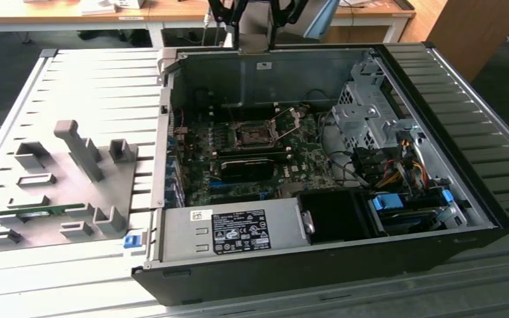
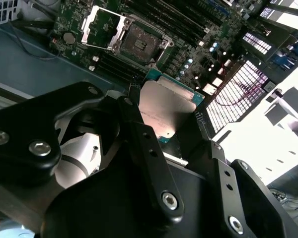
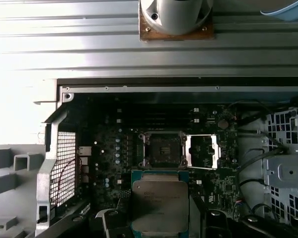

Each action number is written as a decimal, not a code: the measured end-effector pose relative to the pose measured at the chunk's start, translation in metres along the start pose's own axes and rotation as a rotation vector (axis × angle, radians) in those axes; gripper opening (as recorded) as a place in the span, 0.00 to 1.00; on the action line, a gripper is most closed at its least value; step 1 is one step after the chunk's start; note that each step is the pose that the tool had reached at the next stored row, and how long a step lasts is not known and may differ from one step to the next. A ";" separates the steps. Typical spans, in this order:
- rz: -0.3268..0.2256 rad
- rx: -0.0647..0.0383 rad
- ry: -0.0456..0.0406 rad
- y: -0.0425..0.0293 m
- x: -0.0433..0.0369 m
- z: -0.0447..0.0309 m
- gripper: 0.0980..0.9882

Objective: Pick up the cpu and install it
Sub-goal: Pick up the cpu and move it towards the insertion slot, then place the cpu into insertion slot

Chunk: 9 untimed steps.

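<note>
While above open case [image 1: 325,265], gripper [image 2: 166,110] around cpu [image 3: 159,201]

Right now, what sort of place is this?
Probably a robotics lab or workshop bench: an open PC case on a slatted metal table, a grey parts fixture beside it, wooden desks behind. The gripper holds the cpu over the motherboard.

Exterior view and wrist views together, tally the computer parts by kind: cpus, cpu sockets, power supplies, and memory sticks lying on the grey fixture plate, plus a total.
cpu: 1
cpu socket, frame open: 1
power supply: 1
memory stick on the grey fixture plate: 1
Total: 4
</note>
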<state>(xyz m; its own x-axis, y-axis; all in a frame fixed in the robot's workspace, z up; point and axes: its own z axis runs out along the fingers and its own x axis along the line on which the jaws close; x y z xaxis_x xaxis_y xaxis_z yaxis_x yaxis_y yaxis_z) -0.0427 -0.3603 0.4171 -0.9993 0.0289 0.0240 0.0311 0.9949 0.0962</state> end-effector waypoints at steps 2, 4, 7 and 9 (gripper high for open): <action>0.000 0.000 -0.0003 0.0000 -0.0013 0.0003 0.50; 0.000 0.001 -0.0005 0.0000 -0.0028 0.0005 0.50; 0.001 0.003 -0.0007 0.0001 -0.0039 0.0008 0.50; 0.001 0.003 -0.0008 0.0000 -0.0045 0.0008 0.50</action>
<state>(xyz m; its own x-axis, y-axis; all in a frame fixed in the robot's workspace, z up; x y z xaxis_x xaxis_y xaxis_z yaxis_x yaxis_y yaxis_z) -0.0383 -0.3603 0.4163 -0.9993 0.0299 0.0233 0.0319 0.9952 0.0929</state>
